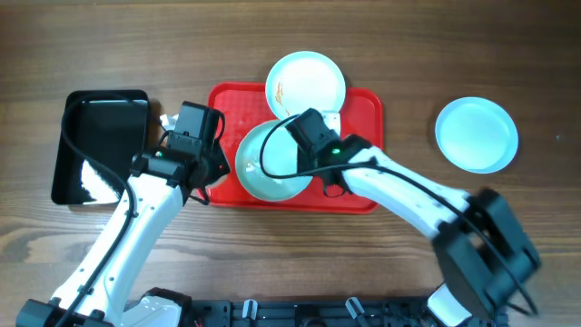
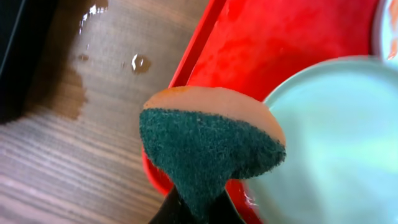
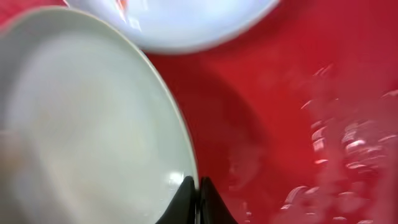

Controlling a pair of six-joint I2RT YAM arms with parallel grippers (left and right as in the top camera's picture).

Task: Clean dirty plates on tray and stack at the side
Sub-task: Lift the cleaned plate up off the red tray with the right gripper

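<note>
The red tray [image 1: 359,186] lies mid-table. One pale mint plate [image 1: 268,168] is in it, and my right gripper [image 1: 307,162] is shut on that plate's right rim; in the right wrist view the two fingers pinch the rim [image 3: 196,186]. A second plate [image 1: 306,84] with orange-brown smears overlaps the tray's far edge. A third plate [image 1: 477,134] rests on the table to the right. My left gripper [image 1: 216,175] is shut on a green-and-peach sponge [image 2: 211,143], which hangs over the tray's left rim [image 2: 186,62] beside the held plate [image 2: 329,143].
A glossy black tray [image 1: 100,145] sits left of the red tray. Water drops and a wet patch [image 2: 140,62] mark the wood between them. The red tray floor [image 3: 292,124] looks wet.
</note>
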